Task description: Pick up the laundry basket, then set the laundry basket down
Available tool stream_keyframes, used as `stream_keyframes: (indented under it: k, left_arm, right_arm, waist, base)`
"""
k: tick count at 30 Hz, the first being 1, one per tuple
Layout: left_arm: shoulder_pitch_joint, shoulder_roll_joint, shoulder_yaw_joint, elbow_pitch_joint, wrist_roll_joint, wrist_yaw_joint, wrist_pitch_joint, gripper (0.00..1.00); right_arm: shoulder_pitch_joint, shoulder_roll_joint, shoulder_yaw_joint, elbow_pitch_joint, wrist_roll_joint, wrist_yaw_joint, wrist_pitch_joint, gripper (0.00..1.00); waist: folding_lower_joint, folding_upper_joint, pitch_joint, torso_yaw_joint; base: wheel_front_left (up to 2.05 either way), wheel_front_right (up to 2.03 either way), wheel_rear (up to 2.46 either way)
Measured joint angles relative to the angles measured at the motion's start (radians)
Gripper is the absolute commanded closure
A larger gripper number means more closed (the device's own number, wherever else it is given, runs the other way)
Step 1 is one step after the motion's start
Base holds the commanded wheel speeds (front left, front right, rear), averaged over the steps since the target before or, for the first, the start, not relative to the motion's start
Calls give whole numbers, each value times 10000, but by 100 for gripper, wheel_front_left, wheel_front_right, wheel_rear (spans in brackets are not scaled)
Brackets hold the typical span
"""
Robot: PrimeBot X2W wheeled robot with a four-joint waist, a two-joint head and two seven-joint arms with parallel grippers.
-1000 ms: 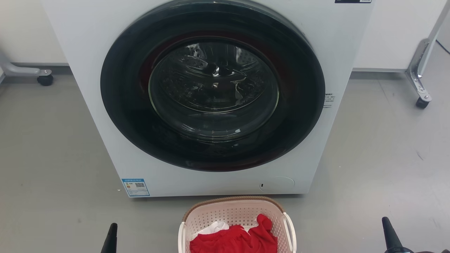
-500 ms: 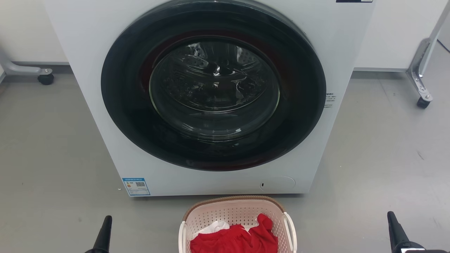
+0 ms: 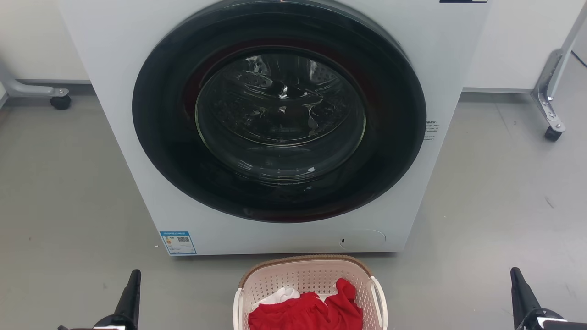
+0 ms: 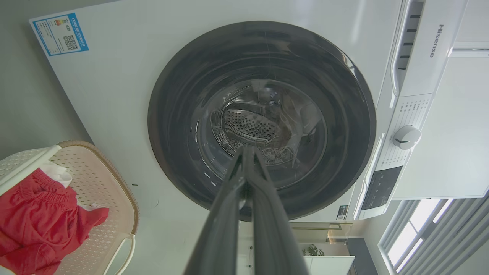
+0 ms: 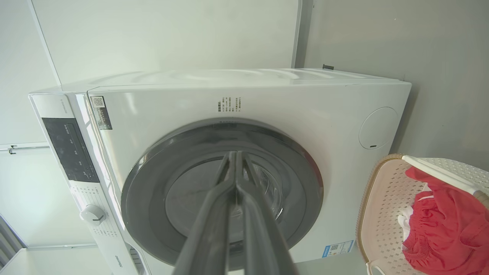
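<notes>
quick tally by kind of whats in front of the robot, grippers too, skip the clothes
washer: 1
basket: 1
grippers: 2, left gripper and right gripper
castors: 2, left castor and right castor
total: 6

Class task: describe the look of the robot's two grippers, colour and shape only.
The left gripper and right gripper look alike: two long, slim fingers, matte dark grey to black, smooth and unmarked, broad at the base and tapering to a narrow point. A small pale patch shows at each base.
</notes>
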Motion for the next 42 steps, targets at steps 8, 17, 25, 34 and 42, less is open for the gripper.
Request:
stream_keyframes:
  k: [8,17,25,34,42]
  left_arm:
    - [0,-2,0,2,0,0,0,100]
    - [0,-2,0,2,0,0,0,100]
    - [-1,-2,0,6,0,-71,0,100]
    - [-1,-2,0,6,0,-71,0,100]
    - [-1,-2,0,6,-2,-71,0,100]
  right_arm:
    - [-38,4,0,2,0,0,0,100]
    - [-49,4,0,4,8,0,0,100]
    - [-50,4,0,4,10,0,0,100]
    - [-51,4,0,4,10,2,0,100]
    - [-51,6,2,4,10,2,0,100]
  waist:
    - [0,0,0,0]
    - [0,0,0,0]
    - [0,0,0,0]
    - [0,0,0,0]
    - [0,0,0,0]
  base:
    - [0,0,0]
    - [0,0,0]
    - [0,0,0]
    - [0,0,0]
    - [0,0,0]
